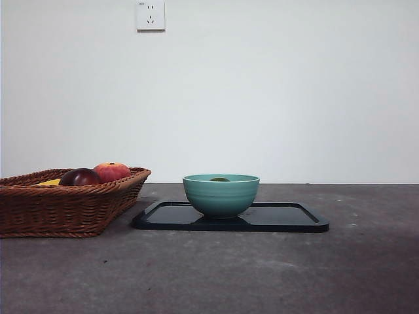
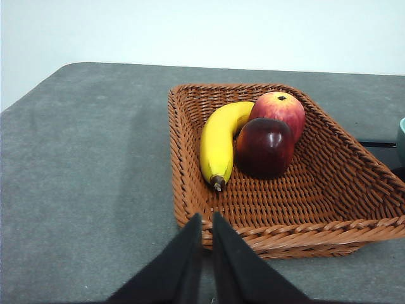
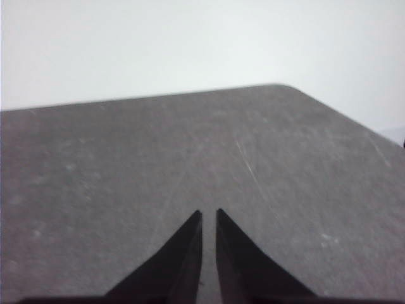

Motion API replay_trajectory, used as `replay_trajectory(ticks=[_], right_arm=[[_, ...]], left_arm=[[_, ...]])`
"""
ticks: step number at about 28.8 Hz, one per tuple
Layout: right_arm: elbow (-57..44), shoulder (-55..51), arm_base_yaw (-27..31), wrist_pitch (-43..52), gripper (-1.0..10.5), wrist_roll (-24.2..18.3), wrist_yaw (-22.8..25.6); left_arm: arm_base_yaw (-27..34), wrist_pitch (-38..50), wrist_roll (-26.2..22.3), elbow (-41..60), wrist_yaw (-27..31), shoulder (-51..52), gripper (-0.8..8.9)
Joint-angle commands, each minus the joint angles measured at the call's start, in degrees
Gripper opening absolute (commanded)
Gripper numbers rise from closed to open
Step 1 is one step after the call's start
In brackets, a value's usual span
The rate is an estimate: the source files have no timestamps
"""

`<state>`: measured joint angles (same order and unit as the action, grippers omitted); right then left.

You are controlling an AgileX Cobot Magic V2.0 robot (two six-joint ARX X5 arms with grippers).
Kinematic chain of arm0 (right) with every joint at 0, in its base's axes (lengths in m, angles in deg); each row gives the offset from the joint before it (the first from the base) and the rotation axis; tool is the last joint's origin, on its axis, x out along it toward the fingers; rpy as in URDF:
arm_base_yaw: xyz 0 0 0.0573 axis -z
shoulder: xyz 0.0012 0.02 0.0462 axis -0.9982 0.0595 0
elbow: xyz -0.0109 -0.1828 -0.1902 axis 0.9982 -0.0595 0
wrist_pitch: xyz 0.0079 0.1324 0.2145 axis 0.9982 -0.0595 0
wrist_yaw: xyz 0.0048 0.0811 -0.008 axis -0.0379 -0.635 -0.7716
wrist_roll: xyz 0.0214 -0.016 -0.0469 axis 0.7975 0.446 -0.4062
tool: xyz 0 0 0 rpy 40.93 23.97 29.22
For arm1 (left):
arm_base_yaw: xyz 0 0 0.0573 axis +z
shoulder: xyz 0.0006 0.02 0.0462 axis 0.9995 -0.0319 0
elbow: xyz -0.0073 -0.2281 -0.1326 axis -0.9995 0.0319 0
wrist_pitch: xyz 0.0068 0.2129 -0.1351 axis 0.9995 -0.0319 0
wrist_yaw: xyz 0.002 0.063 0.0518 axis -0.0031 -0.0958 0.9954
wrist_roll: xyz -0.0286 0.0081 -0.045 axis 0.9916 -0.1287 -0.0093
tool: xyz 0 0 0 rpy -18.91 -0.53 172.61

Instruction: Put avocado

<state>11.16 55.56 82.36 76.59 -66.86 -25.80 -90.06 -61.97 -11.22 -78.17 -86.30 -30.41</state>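
Note:
The avocado (image 1: 220, 179) lies inside the teal bowl (image 1: 220, 196); only its dull dark-green top shows just over the rim in the front view. The bowl stands on a black tray (image 1: 288, 217) at the table's middle. My left gripper (image 2: 207, 223) is shut and empty, just outside the near rim of the wicker basket (image 2: 316, 190). My right gripper (image 3: 209, 218) is shut and empty over bare grey table. Neither arm shows in the front view.
The wicker basket (image 1: 59, 209) stands at the left and holds a yellow banana (image 2: 220, 142), a dark maroon fruit (image 2: 264, 147) and a red-orange peach-like fruit (image 2: 278, 109). A wall socket (image 1: 150, 14) is on the white wall behind.

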Motion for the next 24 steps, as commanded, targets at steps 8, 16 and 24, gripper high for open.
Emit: replay_trajectory(ticks=[8, 16, 24], right_arm=[[-8.66, -6.25, 8.72, 1.22, 0.3, -2.62, -19.37], [-9.01, -9.27, 10.8, -2.67, 0.3, -4.52, -22.16], [-9.01, -9.27, 10.8, -1.99, 0.3, -4.15, -22.14]], left_arm=[[0.11, -0.37, -0.66, 1.25, -0.09, 0.09, 0.25], [0.11, -0.37, -0.66, 1.25, -0.09, 0.07, 0.25], [0.11, -0.37, -0.66, 1.25, -0.09, 0.07, 0.25]])
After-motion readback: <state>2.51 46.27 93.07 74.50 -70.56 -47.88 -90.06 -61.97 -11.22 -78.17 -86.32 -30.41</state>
